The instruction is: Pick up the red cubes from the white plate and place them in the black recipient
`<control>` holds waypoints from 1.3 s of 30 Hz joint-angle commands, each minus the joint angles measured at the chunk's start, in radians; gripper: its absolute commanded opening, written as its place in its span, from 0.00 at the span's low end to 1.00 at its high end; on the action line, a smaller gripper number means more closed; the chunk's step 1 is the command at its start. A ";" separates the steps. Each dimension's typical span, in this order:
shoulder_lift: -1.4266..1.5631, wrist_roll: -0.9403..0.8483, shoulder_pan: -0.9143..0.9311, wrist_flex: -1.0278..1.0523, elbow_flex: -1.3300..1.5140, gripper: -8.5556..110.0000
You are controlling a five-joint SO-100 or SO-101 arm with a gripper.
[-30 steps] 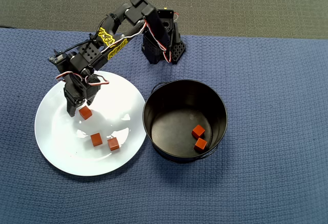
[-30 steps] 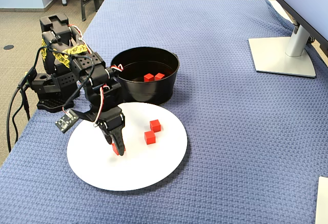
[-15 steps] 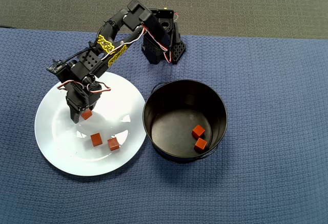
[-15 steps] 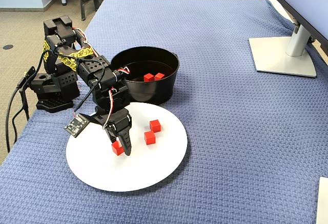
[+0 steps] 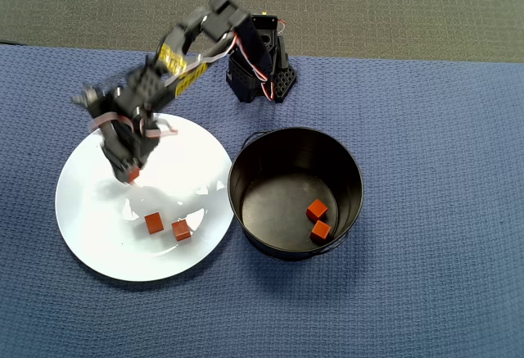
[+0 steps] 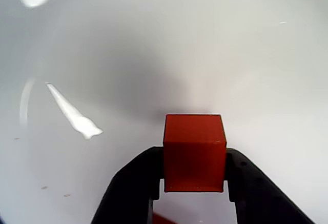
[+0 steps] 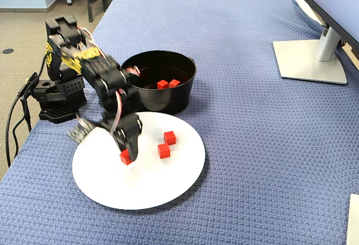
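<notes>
Fixed view, blue woven tablecloth (image 7: pixel 252 144), monitor stand (image 7: pixel 309 60), hand (image 7: pixel 125 156) clamped on red cube (image 7: pixel 125 157).

arm: bent forward, blurred | claw (image 6: pixel 193 183): pointing down, closed on a red cube (image 6: pixel 194 149)

Arm was blurry at upper left, gripper (image 5: pixel 132 174) pinching a red cube (image 5: pixel 133 176) over the white plate (image 5: pixel 90 243). Two cubes sat lower on it, two in the black pot (image 5: pixel 246 161).
</notes>
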 commanded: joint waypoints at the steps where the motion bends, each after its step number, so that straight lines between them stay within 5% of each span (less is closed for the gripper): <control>1: 0.279 0.044 0.018 0.031 -0.038 0.07; 6: 0.529 0.137 -0.166 0.140 -0.048 0.07; 14: 0.729 0.249 -0.798 0.137 0.170 0.07; 18: 0.769 0.210 -1.002 0.114 0.293 0.34; 30: 0.485 -0.166 -0.336 0.071 0.164 0.32; 39: 0.120 -0.196 -0.262 -0.017 0.028 0.39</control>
